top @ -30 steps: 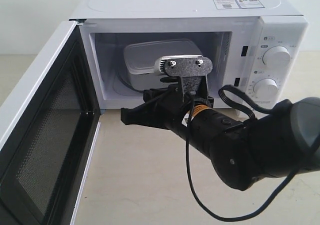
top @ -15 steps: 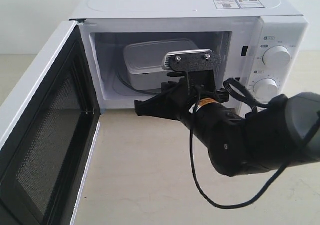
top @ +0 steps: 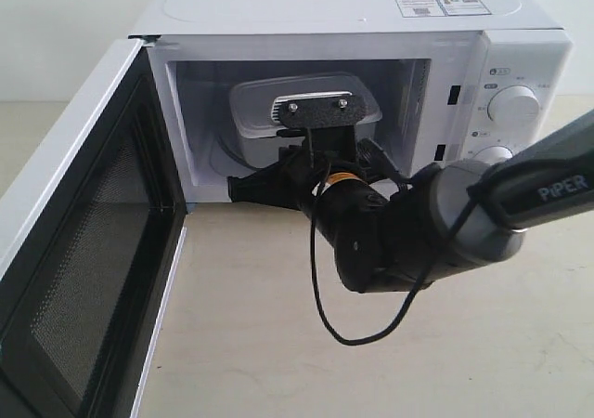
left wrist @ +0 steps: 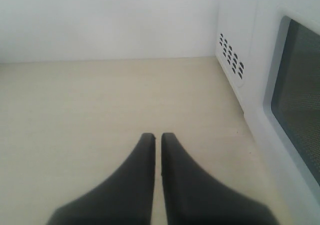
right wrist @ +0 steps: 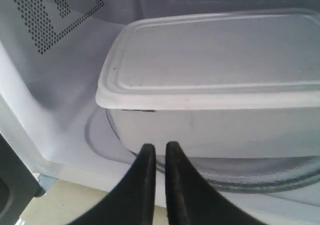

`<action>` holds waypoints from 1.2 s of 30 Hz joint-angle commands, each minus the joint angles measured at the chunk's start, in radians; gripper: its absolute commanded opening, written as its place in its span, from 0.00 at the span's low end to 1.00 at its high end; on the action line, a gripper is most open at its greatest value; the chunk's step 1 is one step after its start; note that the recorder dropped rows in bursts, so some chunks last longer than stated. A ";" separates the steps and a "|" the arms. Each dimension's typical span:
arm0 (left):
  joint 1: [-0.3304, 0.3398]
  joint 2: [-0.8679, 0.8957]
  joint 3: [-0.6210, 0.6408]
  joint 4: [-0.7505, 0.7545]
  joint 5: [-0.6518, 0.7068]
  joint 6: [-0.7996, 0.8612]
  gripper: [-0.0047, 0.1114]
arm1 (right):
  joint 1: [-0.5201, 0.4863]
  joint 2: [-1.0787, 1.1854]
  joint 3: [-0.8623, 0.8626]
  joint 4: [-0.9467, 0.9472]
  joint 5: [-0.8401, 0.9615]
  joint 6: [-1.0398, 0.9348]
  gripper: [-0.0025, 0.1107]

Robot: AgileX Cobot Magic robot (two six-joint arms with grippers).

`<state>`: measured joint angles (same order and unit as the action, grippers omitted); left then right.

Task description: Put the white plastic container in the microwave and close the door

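1. Your right fingers [right wrist: 142, 185] are pressed together w/ nothing between them. The tips sit at the mouth of the microwave [top: 343, 9], low against the near wall of the white plastic container [right wrist: 215, 70]. Can't tell if they touch it.
2. The container's inside the cavity, lid on, resting flat on the glass turntable [right wrist: 225, 177].
3. In the ext. view the right arm reaches in from the right, and its wrist cam bracket covers part of the container's front.
4. The door [top: 83, 251] stands wide open, swung out to the left, w/ its black inner frame and mesh window facing you.
5. Your left fingers [left wrist: 135, 175] are together too and empty. They hang over the bare bench [left wrist: 75, 110], near the outer face of the door.
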<state>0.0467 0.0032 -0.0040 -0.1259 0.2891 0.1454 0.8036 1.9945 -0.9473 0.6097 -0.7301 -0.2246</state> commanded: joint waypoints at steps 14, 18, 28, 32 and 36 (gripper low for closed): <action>0.002 -0.003 0.004 0.003 -0.001 -0.005 0.08 | -0.055 0.122 -0.155 -0.006 0.000 0.029 0.05; 0.002 -0.003 0.004 0.003 -0.001 -0.005 0.08 | -0.069 0.148 -0.192 -0.006 0.001 0.054 0.05; 0.002 -0.003 0.004 0.003 -0.001 -0.005 0.08 | -0.076 0.180 -0.239 -0.017 0.014 0.086 0.05; 0.002 -0.003 0.004 0.003 -0.001 -0.005 0.08 | -0.072 0.173 -0.239 -0.017 0.025 0.086 0.05; 0.002 -0.003 0.004 0.003 -0.001 -0.005 0.08 | -0.060 0.138 -0.239 0.002 0.069 0.059 0.05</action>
<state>0.0467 0.0032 -0.0040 -0.1259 0.2891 0.1454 0.7352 2.1660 -1.1821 0.6009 -0.6831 -0.1452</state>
